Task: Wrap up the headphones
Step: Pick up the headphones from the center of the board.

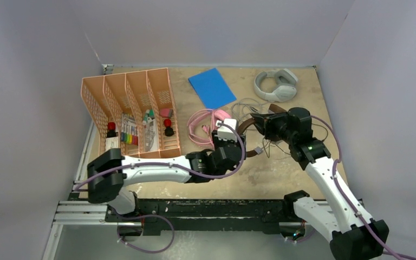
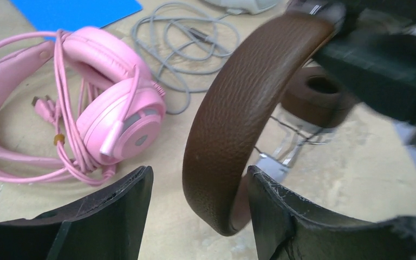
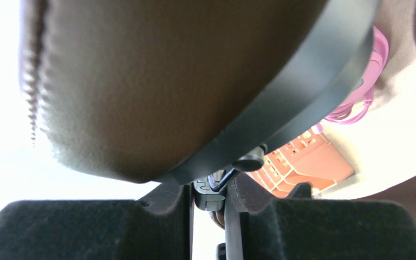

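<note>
I am looking down the left gripper and its fingers are standing apart, straddling the brown headband of the brown headset; the band is lying close against one finger and leaving a clear gap to the other, so nothing is being squeezed there; the right gripper is reaching in from the other side, and its jaws are pinching almost together on a thin dark part of that same headset just under the padded ear cup, which is filling most of the right wrist view; I cannot tell exactly which part it is; from above, the brown headset is sitting between the two grippers near the middle of the table, with its thin black cable trailing below it; the pink headset is lying just to the left of it with its pink cable looped around it; the light-grey headset is resting at the far side, its grey cable lying loose in loops; a blue sheet is lying beside it, and an orange file rack is standing at the left.
</note>
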